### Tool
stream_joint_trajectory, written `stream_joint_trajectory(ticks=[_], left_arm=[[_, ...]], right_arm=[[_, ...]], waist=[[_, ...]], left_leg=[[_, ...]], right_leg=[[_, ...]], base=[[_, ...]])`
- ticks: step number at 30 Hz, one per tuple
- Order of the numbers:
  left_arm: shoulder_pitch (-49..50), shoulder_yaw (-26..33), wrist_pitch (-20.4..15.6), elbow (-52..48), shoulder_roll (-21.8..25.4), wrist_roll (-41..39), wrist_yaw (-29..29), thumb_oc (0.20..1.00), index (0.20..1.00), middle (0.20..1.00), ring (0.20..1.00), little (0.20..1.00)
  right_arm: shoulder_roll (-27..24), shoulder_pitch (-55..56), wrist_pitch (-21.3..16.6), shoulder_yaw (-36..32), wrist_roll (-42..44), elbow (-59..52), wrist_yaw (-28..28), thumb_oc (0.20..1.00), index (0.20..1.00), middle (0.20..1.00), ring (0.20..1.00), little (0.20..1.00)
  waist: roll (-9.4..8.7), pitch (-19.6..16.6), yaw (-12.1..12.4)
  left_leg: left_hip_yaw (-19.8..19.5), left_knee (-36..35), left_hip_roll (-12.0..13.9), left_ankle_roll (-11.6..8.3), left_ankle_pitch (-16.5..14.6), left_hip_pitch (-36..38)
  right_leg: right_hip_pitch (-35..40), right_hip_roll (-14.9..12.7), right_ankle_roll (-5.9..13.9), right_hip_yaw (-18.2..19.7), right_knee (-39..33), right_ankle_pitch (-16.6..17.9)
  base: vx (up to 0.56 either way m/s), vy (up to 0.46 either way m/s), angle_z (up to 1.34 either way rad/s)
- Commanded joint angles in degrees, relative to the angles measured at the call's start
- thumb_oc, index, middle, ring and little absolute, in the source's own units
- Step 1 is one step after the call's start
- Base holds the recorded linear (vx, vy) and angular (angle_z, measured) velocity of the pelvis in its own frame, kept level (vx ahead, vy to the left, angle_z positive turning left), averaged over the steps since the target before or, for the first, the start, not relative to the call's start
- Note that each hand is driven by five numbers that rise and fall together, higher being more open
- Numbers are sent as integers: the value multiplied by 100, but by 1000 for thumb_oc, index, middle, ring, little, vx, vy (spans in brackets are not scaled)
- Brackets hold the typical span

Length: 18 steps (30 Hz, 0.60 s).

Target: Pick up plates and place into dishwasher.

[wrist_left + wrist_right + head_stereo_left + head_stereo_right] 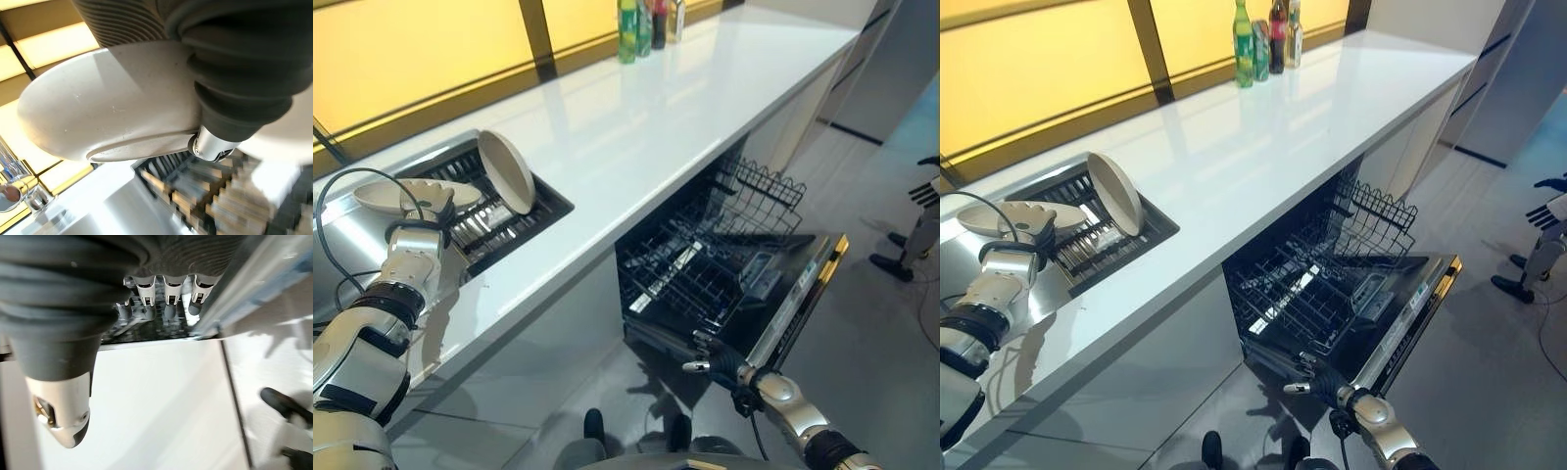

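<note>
A cream plate (380,196) is held steeply tilted over the sink at the left end of the counter, with my left hand (429,204) shut on its near rim. The left wrist view shows the plate's underside (107,107) with my thumb (211,145) curled beneath it. A second cream plate (506,171) stands tilted on edge in the sink's dish rack (499,227). The dishwasher (793,304) stands open below the counter, its lower rack (690,279) pulled out over the door. My right hand (720,360) hovers low by the door's front corner, fingers (168,301) relaxed and holding nothing.
The white counter (636,127) runs away to the far right, with bottles (646,24) at its back edge. A chrome tap (14,188) is beside the sink. Dark shoes (899,262) stand on the grey floor to the right of the dishwasher door.
</note>
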Motion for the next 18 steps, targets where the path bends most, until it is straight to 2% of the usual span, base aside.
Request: stream_joint_trajectory(ticks=[1, 3, 4, 5, 6, 10, 11, 12, 15, 17, 18], left_arm=[[-312, 364, 195, -230, 242, -256, 431, 200, 200, 200, 200, 200], [-160, 529, 60, -577, 272, -528, 601, 200, 200, 200, 200, 200], [-39, 633, -41, -826, 297, -690, 759, 200, 200, 200, 200, 200], [-2, 667, -25, -900, 313, -695, 743, 200, 200, 200, 200, 200], [131, 767, -133, -1255, 360, -856, 901, 200, 200, 200, 200, 200], [767, 1354, -309, -2765, 251, -995, 986, 200, 200, 200, 200, 200], [854, 1446, -369, -2934, 227, -979, 959, 200, 200, 200, 200, 200], [1023, 1617, -589, -3333, 125, -1086, 912, 200, 200, 200, 200, 200], [1278, 1890, -1283, -4059, -131, -1712, 608, 200, 200, 200, 200, 200], [1347, 1987, -1726, -4417, -336, -2176, 204, 200, 200, 200, 200, 200], [1346, 2008, -1828, -4491, -368, -2273, 132, 200, 200, 200, 200, 200]], right_arm=[[-72, -156, -440, 165, 398, -656, -176, 1000, 1000, 1000, 1000, 1000], [-121, -168, -628, 162, 508, -1105, -266, 1000, 1000, 1000, 1000, 1000], [-164, -188, -888, 132, 516, -1406, -291, 1000, 1000, 1000, 1000, 1000], [-178, -193, -879, 130, 541, -1457, -299, 1000, 1000, 1000, 1000, 1000], [-222, -255, -1204, 86, 467, -1768, -424, 1000, 1000, 1000, 1000, 1000], [-287, -537, -2046, -189, -121, -2564, -1209, 1000, 1000, 1000, 1000, 1000], [-301, -580, -2096, -220, -197, -2652, -1306, 1000, 1000, 1000, 1000, 1000], [-348, -738, -2275, -358, -554, -2931, -1609, 1000, 1000, 1000, 1000, 1000], [-536, -1236, -2409, -591, -1223, -3403, -2160, 1000, 1000, 1000, 1000, 1000], [-756, -1692, -2235, -689, -1670, -3606, -2468, 1000, 1000, 1000, 1000, 1000], [-814, -1816, -2173, -683, -1731, -3619, -2541, 1000, 1000, 1000, 1000, 1000]], waist=[[227, -50, 130], [232, -90, 161], [230, -99, 188], [234, -99, 187], [234, -108, 244], [214, -148, 468], [211, -149, 489], [190, -161, 564], [152, -188, 712], [115, -201, 816], [108, -212, 825]], left_leg=[[180, 92, -428, 113, -953, 200], [162, 90, -419, 107, -970, 246], [136, 89, -417, 105, -978, 264], [130, 88, -416, 105, -981, 272], [92, 90, -413, 106, -993, 280], [-65, 97, -400, 128, -1032, 321], [-83, 98, -399, 130, -1037, 328], [-133, 97, -393, 136, -1044, 337], [-238, 100, -386, 142, -1063, 358], [-319, 113, -387, 135, -1103, 392], [-337, 107, -395, 140, -1075, 368]], right_leg=[[105, -381, 624, 93, 137, -716], [159, -384, 621, 67, 135, -732], [180, -381, 619, 61, 136, -738], [188, -381, 619, 58, 136, -740], [203, -386, 617, 45, 138, -754], [294, -392, 598, -18, 154, -811], [307, -393, 596, -26, 155, -818], [334, -389, 591, -48, 159, -832], [395, -377, 566, -105, 163, -863], [457, -359, 551, -126, 156, -902], [442, -360, 548, -134, 148, -882]], base=[[8, -76, 1], [-4, -60, 1], [-8, -40, 2], [-25, -54, 4], [-27, -48, 3], [-16, -59, 6], [-1, -52, 9], [-5, -53, 10], [-2, -44, 6], [2, -37, 12], [5, -38, 13]])
